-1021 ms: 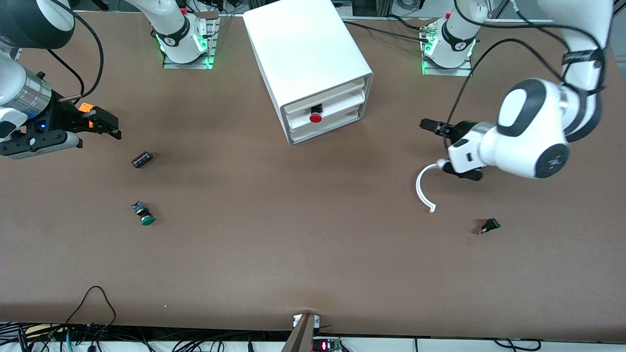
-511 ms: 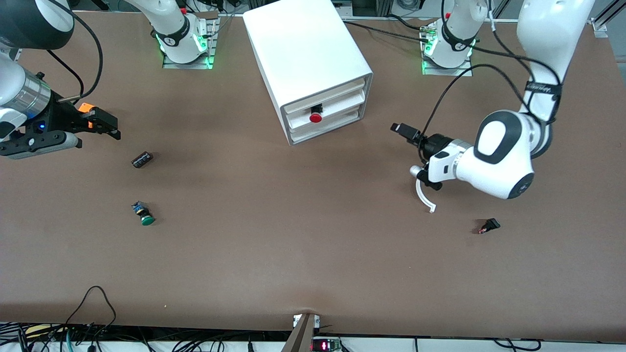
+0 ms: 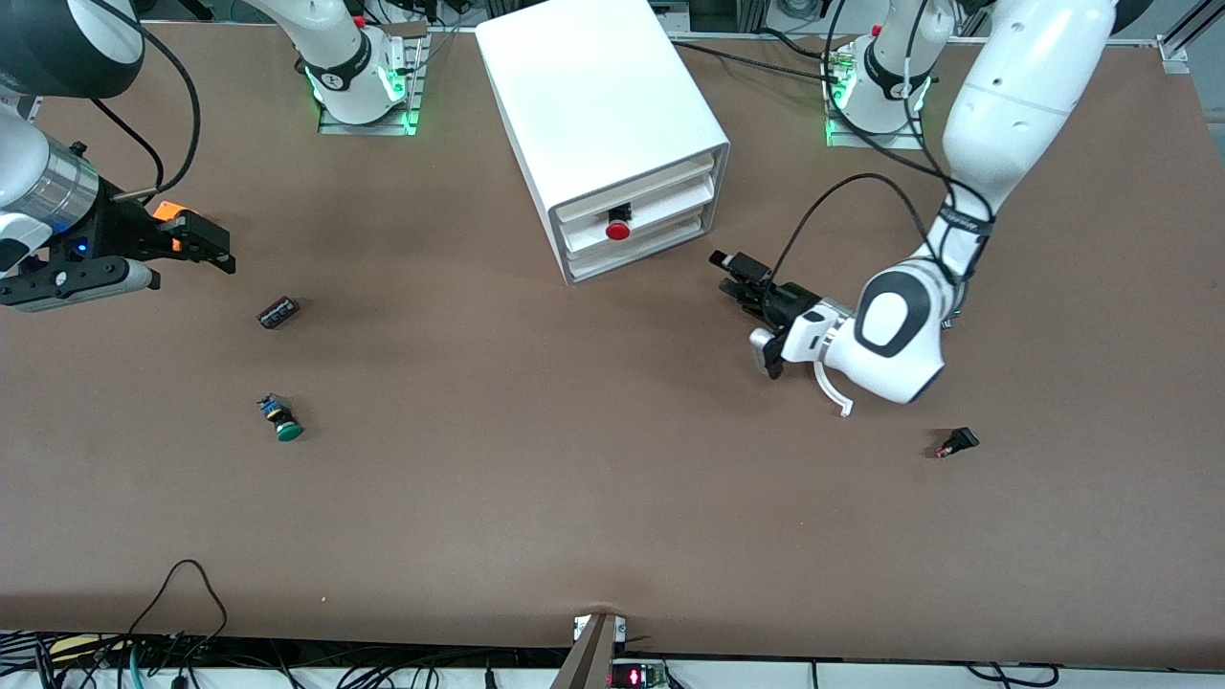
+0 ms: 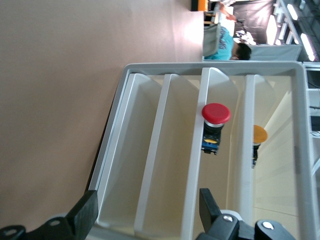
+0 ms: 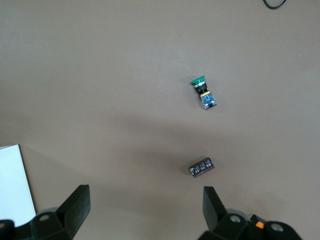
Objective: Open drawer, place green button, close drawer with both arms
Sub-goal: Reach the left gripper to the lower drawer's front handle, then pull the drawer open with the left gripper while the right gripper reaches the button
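In front of the cabinet (image 3: 612,134): left gripper (image 3: 742,276), fingers spread, empty, lined up for the drawer (image 3: 636,224).
Right gripper (image 3: 206,241): waits, fingers apart, empty.
Button (image 3: 280,418): on counter (image 3: 574,478), near right arm's end.

Two glossy white jointed arms are seen, ringed in dark grey at the joints. The left arm (image 3: 1005,105) is trailed by a looping black cable, and a black band with lettering is wrapped just above its rounded wrist housing, which carries a dark grey oval patch. The left gripper (image 3: 742,273) is finished in black. The right arm (image 3: 38,182) is fitted with a brushed silver cuff; the right gripper (image 3: 206,244) is black with an orange tab. Green lights are lit on both bases beside the white cabinet (image 3: 598,105).
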You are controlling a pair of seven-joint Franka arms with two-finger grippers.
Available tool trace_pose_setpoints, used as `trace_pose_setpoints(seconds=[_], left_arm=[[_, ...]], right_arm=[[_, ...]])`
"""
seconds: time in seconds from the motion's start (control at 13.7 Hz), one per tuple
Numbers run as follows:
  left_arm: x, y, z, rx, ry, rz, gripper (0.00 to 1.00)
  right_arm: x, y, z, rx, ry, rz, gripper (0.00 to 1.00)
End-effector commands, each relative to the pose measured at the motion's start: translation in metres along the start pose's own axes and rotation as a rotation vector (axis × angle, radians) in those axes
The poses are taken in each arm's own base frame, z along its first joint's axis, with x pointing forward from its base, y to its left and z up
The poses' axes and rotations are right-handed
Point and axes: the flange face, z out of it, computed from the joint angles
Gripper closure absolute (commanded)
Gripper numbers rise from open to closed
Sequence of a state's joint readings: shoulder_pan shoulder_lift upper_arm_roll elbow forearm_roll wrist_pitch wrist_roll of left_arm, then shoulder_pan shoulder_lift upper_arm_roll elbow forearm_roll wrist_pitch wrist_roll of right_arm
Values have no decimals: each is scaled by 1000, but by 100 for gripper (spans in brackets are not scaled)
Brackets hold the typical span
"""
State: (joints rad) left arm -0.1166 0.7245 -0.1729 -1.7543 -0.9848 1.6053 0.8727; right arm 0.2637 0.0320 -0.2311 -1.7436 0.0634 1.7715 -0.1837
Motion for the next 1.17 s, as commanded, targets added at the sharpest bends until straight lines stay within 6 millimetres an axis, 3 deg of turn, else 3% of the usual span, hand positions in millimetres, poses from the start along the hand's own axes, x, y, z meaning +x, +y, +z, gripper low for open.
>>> trace_pose_setpoints(seconds=[0.0, 0.15, 0.51, 0.95, 1.09], left_arm=[[4, -15, 42, -68, 6, 33, 12], [1, -17, 72, -105, -6, 23, 13], [-7, -40, 106, -173, 16, 75, 54], [-14, -36, 160, -238, 49, 46, 55], [-15, -39, 168, -213, 69, 48, 64]], right_arm=[[0, 1, -4, 0, -5, 15, 0], [1, 1, -3, -2, -5, 14, 0], [1, 1, -3, 0, -5, 15, 0], [1, 2, -4, -1, -3, 16, 0], [3, 7, -5, 0, 11, 20, 0]])
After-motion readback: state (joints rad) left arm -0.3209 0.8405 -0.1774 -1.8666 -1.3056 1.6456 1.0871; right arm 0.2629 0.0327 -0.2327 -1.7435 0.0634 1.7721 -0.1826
